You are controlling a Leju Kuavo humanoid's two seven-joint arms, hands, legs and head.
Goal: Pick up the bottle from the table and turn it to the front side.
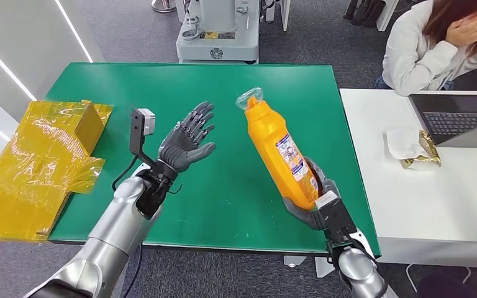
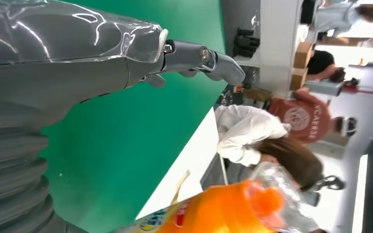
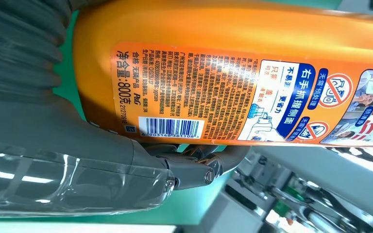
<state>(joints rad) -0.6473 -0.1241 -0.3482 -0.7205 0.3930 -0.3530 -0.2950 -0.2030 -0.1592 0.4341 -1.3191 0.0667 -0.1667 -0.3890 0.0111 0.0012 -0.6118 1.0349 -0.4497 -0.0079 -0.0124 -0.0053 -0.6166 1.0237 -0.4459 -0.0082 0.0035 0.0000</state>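
Your right hand [image 1: 313,202] grips the bottle [image 1: 279,149] by its base, barcode side up; left hand [image 1: 189,139] waits, fingers spread and holding nothing.

A robotics lab or office workspace, green-topped counter [image 1: 223,186] on grey carpet, white machine base [image 1: 217,31] just beyond the counter's far edge, white desk [image 1: 422,205] beside the counter with an open laptop [image 1: 456,118], a person [image 1: 435,43] seated behind that desk, cardboard boxes [image 2: 301,63] and more people farther off.
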